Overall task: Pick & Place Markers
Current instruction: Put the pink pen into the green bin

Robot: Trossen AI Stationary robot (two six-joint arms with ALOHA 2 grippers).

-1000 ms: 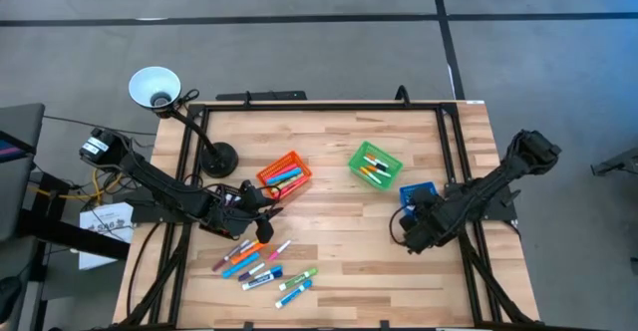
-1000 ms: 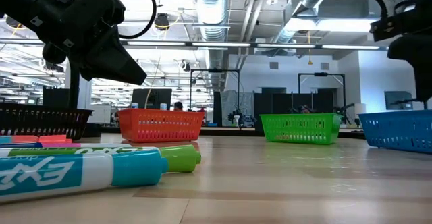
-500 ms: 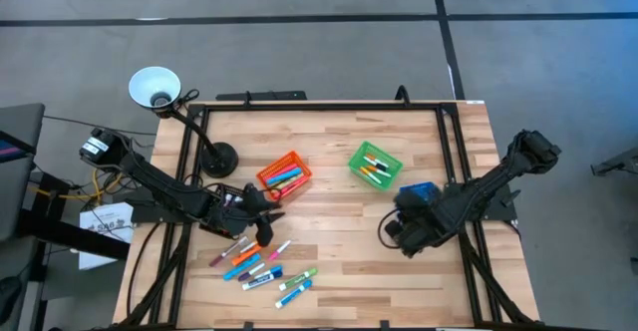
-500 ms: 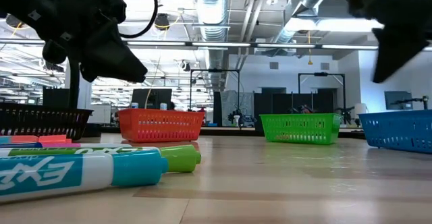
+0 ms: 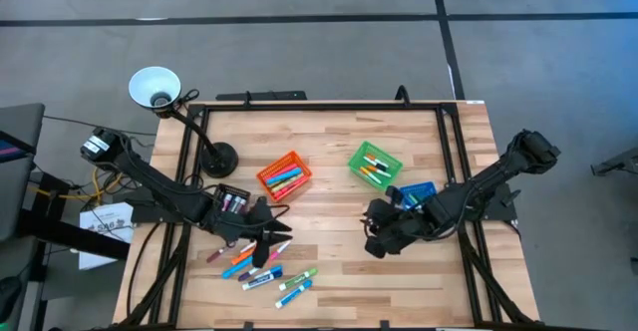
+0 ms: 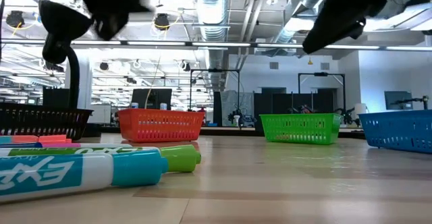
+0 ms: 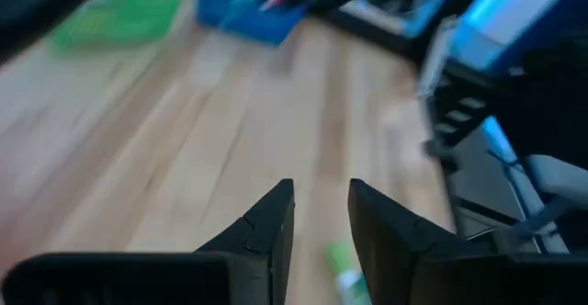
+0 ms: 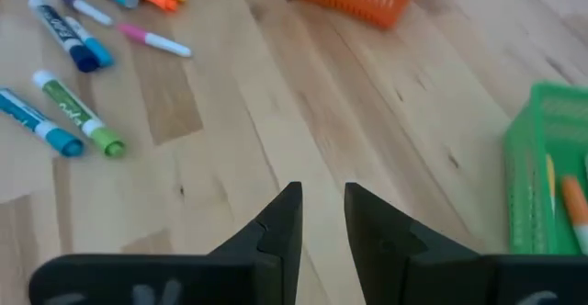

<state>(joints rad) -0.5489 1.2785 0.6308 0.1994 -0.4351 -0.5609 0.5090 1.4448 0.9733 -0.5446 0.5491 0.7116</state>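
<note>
Nearest the table's front edge lie the loose markers (image 5: 261, 267), a scatter of blue, orange, pink, purple, green and white sticks on the front-left part of the wooden table (image 5: 339, 281). In the low view a big teal-and-white one (image 6: 74, 173) lies right up close, w/ a green-capped one (image 6: 172, 158) just behind it.

Left gripper (image 5: 275, 235) hangs over the top edge of that scatter, fingers (image 7: 266, 231) a narrow gap apart, nothing btwn them.

Right gripper (image 5: 373, 239) is mid-table, right of centre, over bare wood, well apart from the loose markers. Its fingers (image 8: 280, 220) also stand a narrow gap apart, empty.

Farther back: black bin (image 5: 231, 199) by the left arm w/ pink and purple markers in it. Orange bin (image 5: 284, 174) holds blue, pink and yellow-green ones. Green bin (image 5: 375, 164) has a few orange and white ones. Blue bin (image 5: 419, 191) sits just beside the right arm, partly covered by it.

Near the table's back-left corner, a lamp w/ white shade (image 5: 155, 87) on a black base (image 5: 217, 159).
</note>
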